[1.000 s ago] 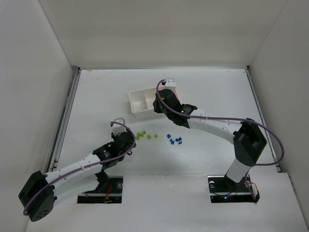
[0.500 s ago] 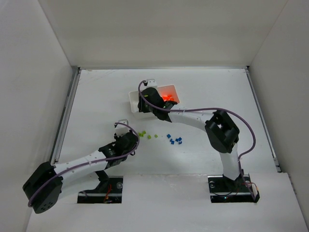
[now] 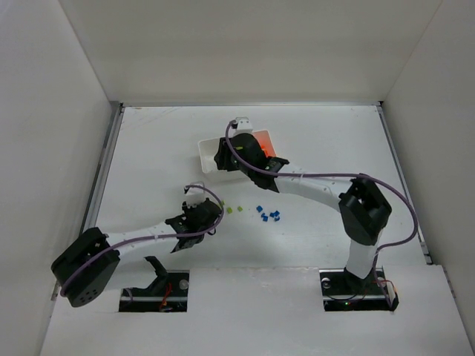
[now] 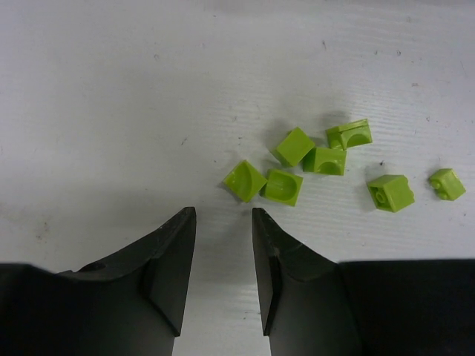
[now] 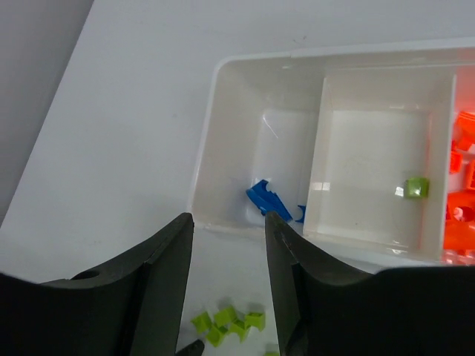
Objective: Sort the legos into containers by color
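Note:
The white tray has three containers: the left one holds blue legos, the middle one a single green brick, the right one orange legos. My right gripper hovers open and empty above the tray's near left wall. In the top view it covers the middle of the tray. Several green legos lie on the table just ahead of my left gripper, which is open low over the table with nothing between its fingers. Several blue legos lie loose further right.
Two green bricks sit apart at the right of the green cluster. White walls close in the table at the back and both sides. My right arm arches over the table right of the tray.
My right gripper has opened and shifted left from over the orange end to the tray's left part. My left gripper moved down, closer to the green legos.

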Action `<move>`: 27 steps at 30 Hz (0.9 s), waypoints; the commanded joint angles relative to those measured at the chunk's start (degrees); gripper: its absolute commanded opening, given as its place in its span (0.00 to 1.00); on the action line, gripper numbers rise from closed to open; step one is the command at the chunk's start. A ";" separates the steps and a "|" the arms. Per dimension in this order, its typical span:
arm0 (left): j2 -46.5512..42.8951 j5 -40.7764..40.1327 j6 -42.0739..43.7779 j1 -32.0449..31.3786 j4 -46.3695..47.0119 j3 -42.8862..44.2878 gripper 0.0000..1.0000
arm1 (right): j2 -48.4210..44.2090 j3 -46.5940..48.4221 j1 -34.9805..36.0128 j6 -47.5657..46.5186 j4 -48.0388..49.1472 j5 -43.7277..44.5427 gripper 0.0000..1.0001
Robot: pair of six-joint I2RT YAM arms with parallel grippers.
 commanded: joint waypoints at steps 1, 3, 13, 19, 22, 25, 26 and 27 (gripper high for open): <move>2.79 -0.83 1.69 0.45 1.14 2.60 0.33 | -6.27 -5.45 0.27 -0.30 5.88 0.14 0.50; 4.38 -0.91 2.14 0.54 0.79 3.48 0.33 | -8.47 -8.62 0.27 0.14 6.76 0.23 0.50; 8.07 -2.94 5.04 1.25 1.23 6.38 0.25 | -14.35 -20.31 0.19 1.99 8.78 2.59 0.49; 6.85 -2.94 4.78 0.54 0.53 6.64 0.12 | -22.26 -30.41 -1.83 3.48 10.10 3.74 0.49; 3.08 -3.11 5.12 -0.33 -1.58 7.61 0.11 | -27.62 -36.30 -3.41 4.01 10.10 4.53 0.49; 0.35 -4.51 5.30 -1.48 -3.34 9.01 0.11 | -32.02 -40.96 -4.82 4.19 10.10 4.71 0.49; -0.09 -4.69 5.39 -1.74 -3.95 9.80 0.11 | -33.51 -42.28 -5.17 4.36 9.93 4.80 0.49; -0.36 -4.78 5.39 -2.09 -4.74 10.59 0.11 | -34.83 -43.51 -5.44 4.62 9.84 4.80 0.49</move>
